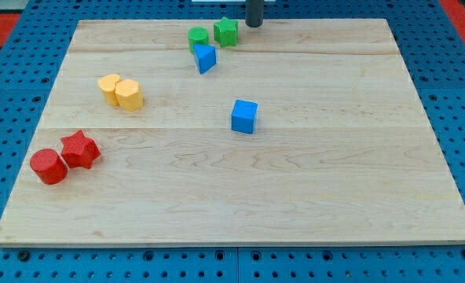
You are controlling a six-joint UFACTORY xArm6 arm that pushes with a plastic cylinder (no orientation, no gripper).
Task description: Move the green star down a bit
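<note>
Near the surface's (pixel 311 204) top edge, the green star (pixel 226 31) is seen — rod tip (pixel 254 25) just right, apart. No jaws on end effector. Light, rigid, slides easily — best pushed from top.

A laboratory or robotics test bench is suggested. A pale wooden board of joined planks (pixel 295 196) is laid on a blue perforated metal base plate with regular holes (pixel 452 94), spreading below and to both sides of my tip (pixel 254 25). Small painted blocks are scattered over it.
</note>
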